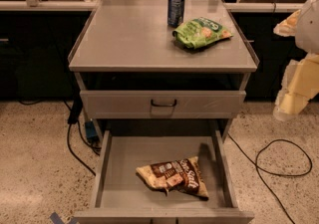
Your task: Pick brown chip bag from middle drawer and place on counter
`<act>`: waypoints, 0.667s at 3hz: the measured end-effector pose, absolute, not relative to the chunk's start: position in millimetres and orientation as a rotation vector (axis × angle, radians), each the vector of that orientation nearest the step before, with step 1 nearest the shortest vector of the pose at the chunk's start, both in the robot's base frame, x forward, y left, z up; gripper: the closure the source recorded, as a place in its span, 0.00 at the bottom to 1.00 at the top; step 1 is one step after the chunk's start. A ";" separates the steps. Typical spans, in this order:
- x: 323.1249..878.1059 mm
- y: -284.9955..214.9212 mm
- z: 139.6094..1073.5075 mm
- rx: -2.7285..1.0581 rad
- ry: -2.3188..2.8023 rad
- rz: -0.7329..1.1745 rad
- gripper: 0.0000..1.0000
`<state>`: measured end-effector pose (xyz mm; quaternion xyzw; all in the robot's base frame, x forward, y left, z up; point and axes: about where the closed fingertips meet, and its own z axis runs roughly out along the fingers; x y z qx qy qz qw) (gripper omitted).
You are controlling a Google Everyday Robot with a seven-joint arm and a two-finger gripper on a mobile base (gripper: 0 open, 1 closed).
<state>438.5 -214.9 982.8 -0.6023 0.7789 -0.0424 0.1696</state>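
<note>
Judging the crumpled dark-brown foil chip bag (174, 177) light, soft and slippery, pinch its raised middle fold; the pale gripper (291, 99), fully open, hangs far right.

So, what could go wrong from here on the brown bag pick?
1. The gripper sits right of the counter. Reaching the brown chip bag, which lies flat in the open middle drawer, it could clip the drawer's side wall or the closed drawer front above.
2. On the counter, a can stands beside the green chip bag; placing near them could topple it.
</note>
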 end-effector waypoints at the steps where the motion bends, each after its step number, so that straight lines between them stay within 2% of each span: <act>1: 438.6 -214.8 982.8 -1.712 2.213 -0.121 0.00; 2: 441.2 -212.3 971.7 -1.719 2.188 -0.131 0.00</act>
